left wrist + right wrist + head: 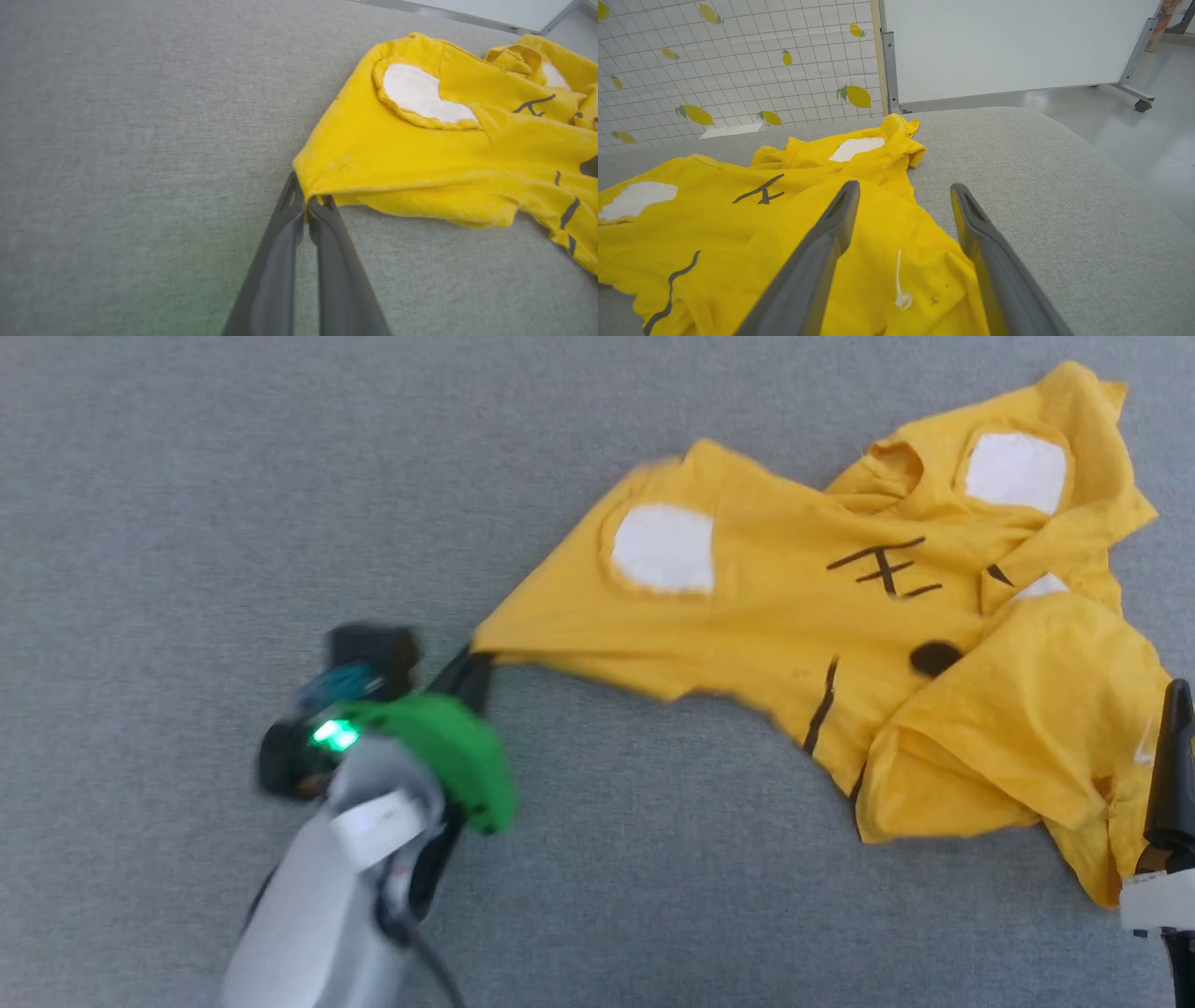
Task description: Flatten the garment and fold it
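Head view, yellow T-shirt [840, 616] rumpled on grey surface [187, 476], left pincer [476, 663] at its left corner, left wrist view, fingers [280, 242] clamped together on that hem corner, right wrist view, right pincer [906, 186] apart, above the T-shirt's right edge

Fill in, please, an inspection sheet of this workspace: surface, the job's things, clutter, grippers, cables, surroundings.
Surface: grey woven top, flat.
Job's things: yellow garment, crumpled; its right part is folded over itself and its left corner is drawn out to a point.
Clutter: nothing seen.
Grippers: left gripper shut on the garment's left corner; right gripper open over the garment's right part, holding nothing.
Cables: dark cable beside the left forearm.
Surroundings: white panel on a wheeled frame, lemon-patterned tiled wall, glossy floor.
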{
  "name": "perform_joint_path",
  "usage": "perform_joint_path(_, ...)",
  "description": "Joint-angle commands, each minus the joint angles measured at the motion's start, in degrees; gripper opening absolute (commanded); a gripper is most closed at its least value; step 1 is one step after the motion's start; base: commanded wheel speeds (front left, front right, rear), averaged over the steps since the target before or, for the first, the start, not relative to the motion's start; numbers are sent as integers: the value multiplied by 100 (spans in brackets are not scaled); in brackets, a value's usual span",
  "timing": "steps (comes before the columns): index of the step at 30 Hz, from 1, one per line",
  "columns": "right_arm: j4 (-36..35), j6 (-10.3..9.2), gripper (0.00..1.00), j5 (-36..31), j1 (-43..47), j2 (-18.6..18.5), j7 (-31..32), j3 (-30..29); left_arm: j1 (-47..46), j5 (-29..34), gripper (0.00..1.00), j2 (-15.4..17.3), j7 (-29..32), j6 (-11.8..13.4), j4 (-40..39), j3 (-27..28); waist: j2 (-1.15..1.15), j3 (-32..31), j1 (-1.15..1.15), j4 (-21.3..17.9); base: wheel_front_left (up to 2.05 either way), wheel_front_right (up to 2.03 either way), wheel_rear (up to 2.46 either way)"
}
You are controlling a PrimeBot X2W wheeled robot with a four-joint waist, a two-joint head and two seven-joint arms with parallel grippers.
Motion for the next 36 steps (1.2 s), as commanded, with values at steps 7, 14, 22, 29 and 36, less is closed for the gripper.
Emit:
perform_joint_path(7, 21, -8, 100, 19, 154, 4, 88, -35, 1508, -641, 0, 290, -67, 620, -1175, 1091, 0, -339, 0, 336, 0, 0, 0)
perform_joint_path(14, 2, -8, 100, -59, 237, 4, 235, -38, 2472, -832, 0, 614, -136, 1011, -1602, 2016, 0, -454, 0, 554, 0, 0, 0)
perform_joint_path(22, -201, -8, 100, -271, -655, 4, 1194, 334, 2270, -904, 0, 598, -120, 907, -1900, 1869, 0, -193, 0, 723, 0, 0, 0)
perform_joint_path(29, 35, -8, 100, -635, -2217, -144, 2745, 521, 1778, -840, 0, 450, -146, 790, -2061, 1451, 0, 289, 0, 856, 0, 0, 0)
perform_joint_path(36, 847, -8, 100, -879, -3282, -659, 3839, 418, 1454, -717, 0, 347, -209, 708, -2218, 1104, 0, 682, 0, 1159, 0, 0, 0)
